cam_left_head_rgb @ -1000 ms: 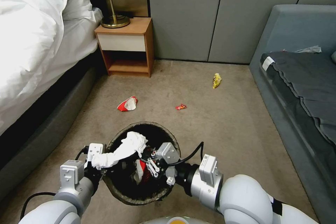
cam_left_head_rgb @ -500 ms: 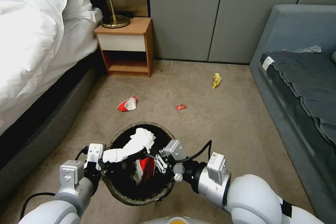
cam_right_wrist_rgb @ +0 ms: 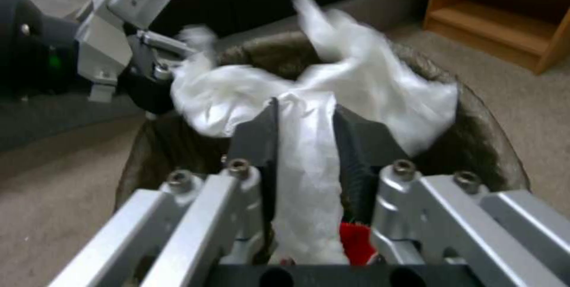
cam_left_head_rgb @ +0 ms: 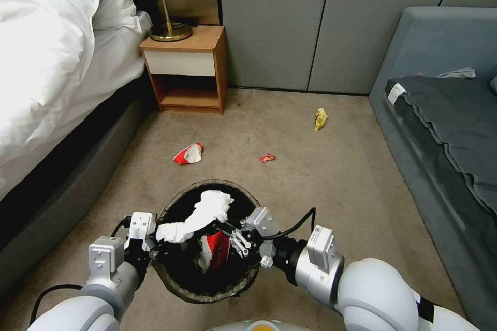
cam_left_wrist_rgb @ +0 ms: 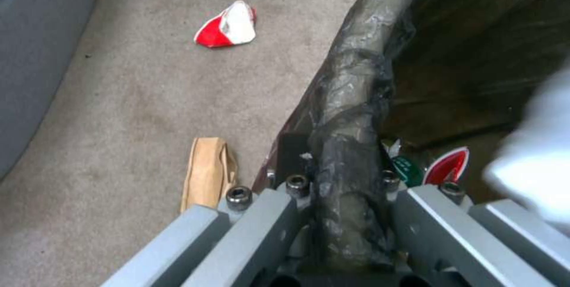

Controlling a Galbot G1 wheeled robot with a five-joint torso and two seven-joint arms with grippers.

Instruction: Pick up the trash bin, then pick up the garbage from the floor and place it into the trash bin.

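The trash bin, lined with a dark bag, hangs low in front of me. My left gripper is shut on the bin's rim. Over the bin's opening my right gripper is opening around a long white tissue, which trails out past the fingertips as a crumpled tissue. A red wrapper lies inside the bin. On the carpet lie more garbage: a red-white wrapper, a small red wrapper and a yellow wrapper.
A bed runs along the left, a wooden nightstand with a lamp stands at the back, and a grey sofa lines the right. A tan paper scrap lies on the carpet beside the bin.
My right gripper has drawn back a little to the right with the tissue, and the tissue has shifted the same way over the bin. The left gripper still holds the rim.
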